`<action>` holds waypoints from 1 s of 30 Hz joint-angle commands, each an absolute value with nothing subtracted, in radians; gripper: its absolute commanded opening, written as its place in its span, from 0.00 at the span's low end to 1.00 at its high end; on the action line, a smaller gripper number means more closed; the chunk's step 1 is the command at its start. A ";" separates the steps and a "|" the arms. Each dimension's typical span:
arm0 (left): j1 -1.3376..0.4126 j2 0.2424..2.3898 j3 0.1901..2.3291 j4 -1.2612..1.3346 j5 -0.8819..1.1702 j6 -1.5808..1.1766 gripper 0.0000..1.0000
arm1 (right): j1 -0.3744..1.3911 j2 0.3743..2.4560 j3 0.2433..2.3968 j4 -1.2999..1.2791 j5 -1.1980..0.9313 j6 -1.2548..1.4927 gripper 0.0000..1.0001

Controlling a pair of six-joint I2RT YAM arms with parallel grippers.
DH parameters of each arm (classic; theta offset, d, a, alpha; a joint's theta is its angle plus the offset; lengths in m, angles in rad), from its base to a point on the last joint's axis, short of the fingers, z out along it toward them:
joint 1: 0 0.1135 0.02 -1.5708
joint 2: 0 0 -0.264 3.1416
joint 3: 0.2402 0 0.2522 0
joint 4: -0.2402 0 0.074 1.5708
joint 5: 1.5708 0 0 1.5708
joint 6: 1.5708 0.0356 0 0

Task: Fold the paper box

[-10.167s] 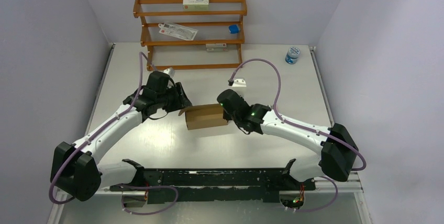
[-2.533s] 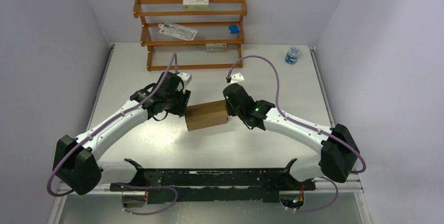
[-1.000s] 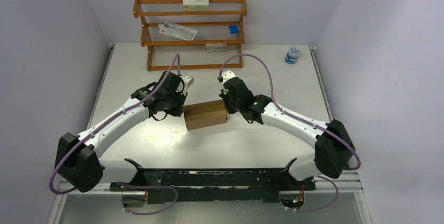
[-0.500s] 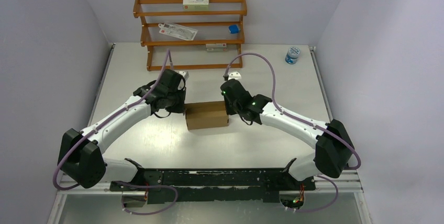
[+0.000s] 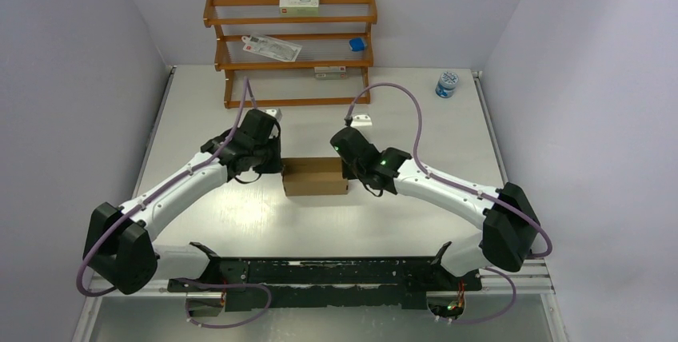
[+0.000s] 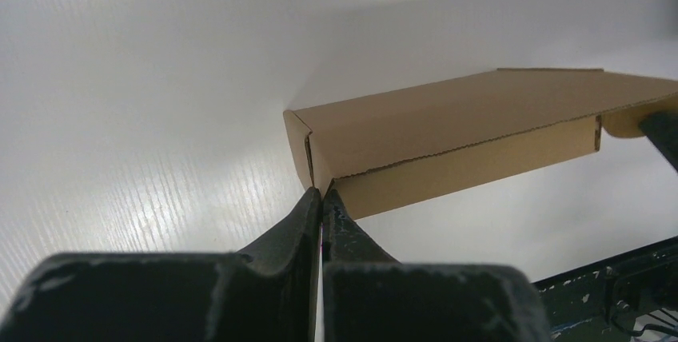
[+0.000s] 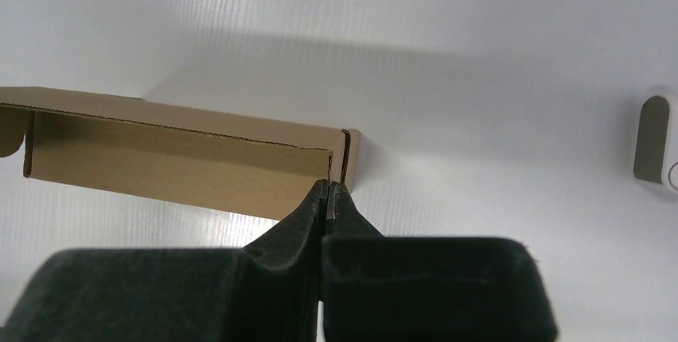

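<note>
The paper box [image 5: 314, 176] is a plain brown, open rectangular carton lying on the white table between my two arms. My left gripper [image 5: 278, 168] is at its left end. In the left wrist view the left gripper [image 6: 322, 192] is shut, its tips touching the near left corner of the paper box [image 6: 456, 130]. My right gripper [image 5: 349, 170] is at the box's right end. From the right wrist camera the right gripper [image 7: 329, 185] is also shut, its tips against the right corner of the paper box [image 7: 176, 158]. Nothing shows between either pair of fingers.
A wooden rack [image 5: 292, 54] with printed cartons and a small blue item stands at the back. A blue-lidded jar [image 5: 447, 84] sits at the back right. A small white object [image 5: 364, 121] lies to the right of the right gripper. A black frame [image 5: 320, 270] runs along the near edge.
The box has turned from a slant to lie square to the table edge. Both grippers have shut and stay at its ends.
</note>
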State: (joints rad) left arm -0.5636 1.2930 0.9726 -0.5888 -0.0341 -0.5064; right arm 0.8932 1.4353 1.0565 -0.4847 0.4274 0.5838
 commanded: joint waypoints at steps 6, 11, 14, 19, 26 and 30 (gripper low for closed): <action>-0.563 1.253 0.913 -0.502 -0.056 -0.551 0.05 | 0.957 1.456 1.084 -0.535 0.525 0.685 0.00; -0.564 1.238 0.897 -0.493 -0.066 -0.557 0.05 | 0.976 1.465 1.068 -0.528 0.547 0.712 0.00; -0.565 1.231 0.893 -0.492 -0.072 -0.557 0.05 | 0.983 1.468 1.067 -0.534 0.558 0.735 0.00; -0.567 1.225 0.881 -0.491 -0.083 -0.551 0.05 | 0.984 1.466 1.069 -0.537 0.573 0.760 0.00; -0.580 1.217 0.864 -0.496 -0.095 -0.551 0.05 | 0.992 1.474 1.039 -0.504 0.578 0.746 0.00; -0.584 1.213 0.862 -0.500 -0.103 -0.551 0.05 | 1.001 1.480 1.028 -0.490 0.580 0.743 0.00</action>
State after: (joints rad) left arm -0.5743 1.2255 0.8795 -0.4961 -0.0902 -0.5430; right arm 0.9855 1.4555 1.0527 -0.5072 0.5678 0.7231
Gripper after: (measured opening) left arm 0.060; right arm 0.009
